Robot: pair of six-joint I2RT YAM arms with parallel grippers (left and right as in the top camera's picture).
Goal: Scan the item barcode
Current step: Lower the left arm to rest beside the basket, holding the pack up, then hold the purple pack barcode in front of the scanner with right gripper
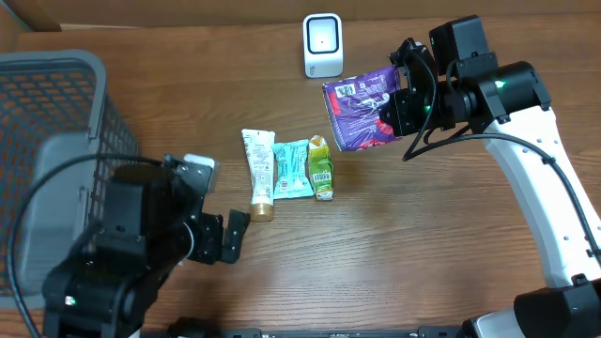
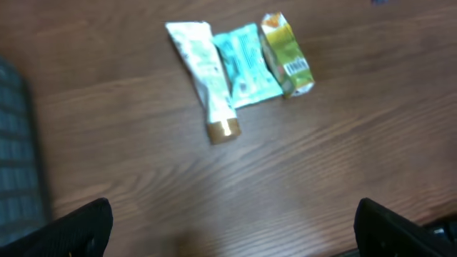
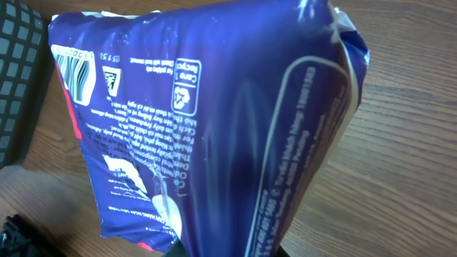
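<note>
Two grippers: where's your right gripper (image 1: 402,101)?
— Upper right, clamped on the purple packet (image 1: 362,115), just beside the white scanner (image 1: 322,44). Your left gripper (image 1: 231,237) gapes wide, empty

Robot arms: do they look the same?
Not quite. The right arm has a long smooth white shell with chunky black joints, a tiny green light and thin black cables looping beside it. The left arm looks nearly all black and boxy, with a black cable curving around it. The left gripper and right gripper are black too.
</note>
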